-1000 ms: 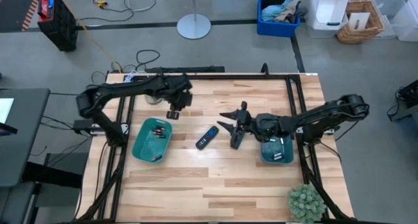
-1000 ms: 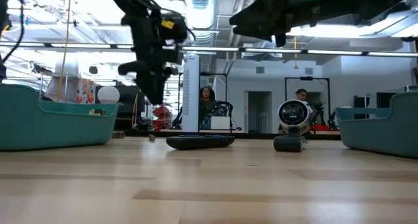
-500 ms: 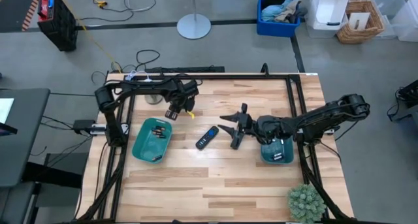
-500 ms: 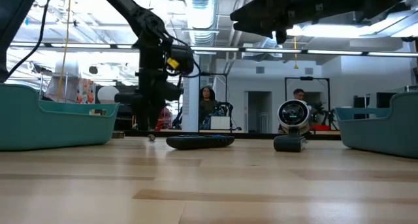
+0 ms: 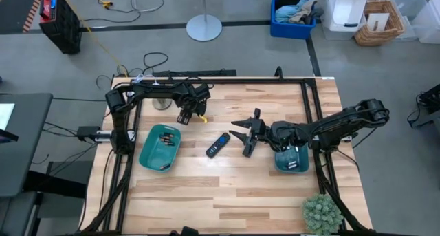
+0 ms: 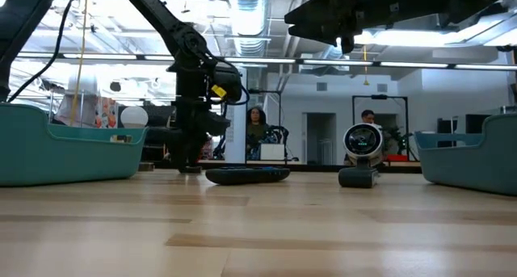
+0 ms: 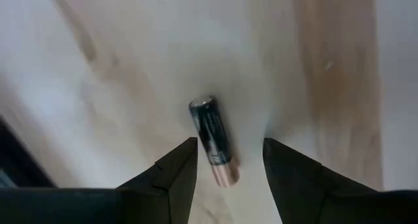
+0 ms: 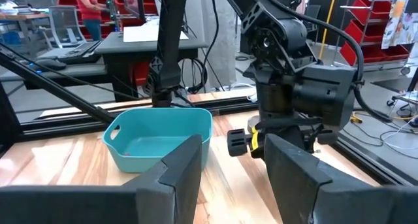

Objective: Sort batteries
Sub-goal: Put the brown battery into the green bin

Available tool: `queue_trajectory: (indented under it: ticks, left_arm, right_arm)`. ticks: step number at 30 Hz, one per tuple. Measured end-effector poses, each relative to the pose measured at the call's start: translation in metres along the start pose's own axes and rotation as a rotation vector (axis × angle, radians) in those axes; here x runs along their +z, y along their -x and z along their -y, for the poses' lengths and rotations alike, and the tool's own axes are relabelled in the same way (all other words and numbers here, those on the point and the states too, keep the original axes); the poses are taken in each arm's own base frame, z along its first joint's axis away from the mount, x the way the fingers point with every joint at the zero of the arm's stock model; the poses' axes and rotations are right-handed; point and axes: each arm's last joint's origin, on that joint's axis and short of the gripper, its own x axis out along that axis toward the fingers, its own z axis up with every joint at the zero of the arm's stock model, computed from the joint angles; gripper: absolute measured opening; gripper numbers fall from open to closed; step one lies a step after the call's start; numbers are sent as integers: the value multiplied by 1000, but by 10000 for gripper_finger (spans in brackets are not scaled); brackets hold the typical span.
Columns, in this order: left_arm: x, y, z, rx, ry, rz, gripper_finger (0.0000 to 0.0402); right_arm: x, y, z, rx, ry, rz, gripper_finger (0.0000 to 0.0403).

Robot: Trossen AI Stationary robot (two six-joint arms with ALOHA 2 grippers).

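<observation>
Left gripper (image 7: 225, 160) lowered near the table's (image 5: 227, 188) far edge, fingers apart, straddling 1 battery (image 7: 213, 140) that lies flat on the wood, not yet clamped. Left teal tray (image 5: 160, 147), nearer the front, holds several batteries (image 5: 165, 136). Right gripper (image 5: 249, 134) hangs part open above the table centre, empty, beside the black remote control (image 5: 218, 145) and just left of the right teal tray (image 5: 291, 161). 2 people (image 6: 256, 125) stand in the room behind.
</observation>
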Motion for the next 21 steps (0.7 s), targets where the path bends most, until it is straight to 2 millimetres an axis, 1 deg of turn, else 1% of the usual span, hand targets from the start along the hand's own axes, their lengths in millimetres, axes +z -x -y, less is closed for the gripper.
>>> queue_trajectory:
  ticks: [2,6,14,17,21]
  left_arm:
    - [-1,-1,1,-21,-9,15,169]
    - [-1,-6,1,-3,0,46,169]
    - [-6,-7,-1,-56,73,75,168]
    - [-7,-8,-1,-98,103,105,149]
    - [-7,-8,1,-136,128,127,102]
  right_arm:
    - [0,0,0,0,0,0,182]
    - [0,0,0,0,0,0,182]
    - [0,0,0,1,0,0,182]
    - [0,0,0,1,-1,1,182]
    - [1,0,0,1,-4,7,182]
